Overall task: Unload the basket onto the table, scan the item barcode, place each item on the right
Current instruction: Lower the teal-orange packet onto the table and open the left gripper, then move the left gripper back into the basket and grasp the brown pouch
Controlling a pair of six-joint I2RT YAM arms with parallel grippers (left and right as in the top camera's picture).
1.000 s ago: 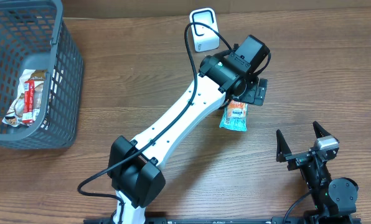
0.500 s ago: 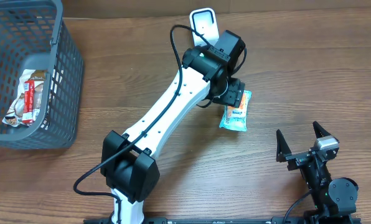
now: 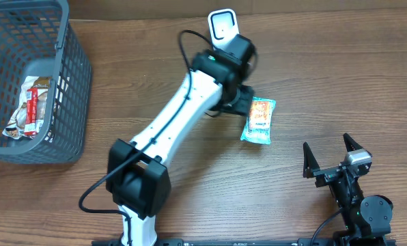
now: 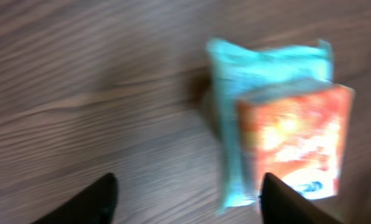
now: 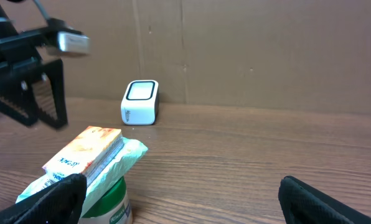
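The teal-and-orange foil snack packet (image 3: 259, 119) lies on top of a green-and-white can on the brown wooden table (image 3: 340, 68), right of centre and well short of the small white box-shaped barcode scanner (image 3: 222, 27) standing by the far edge. The left gripper (image 3: 241, 102) hangs just beside the packet's left side, its 2 black fingers apart with bare wood and part of the packet showing between them. The right gripper (image 3: 326, 145) sits spread wide and empty at the near right edge. A grey plastic mesh basket (image 3: 77, 82) holding wrapped snacks occupies the far left corner.
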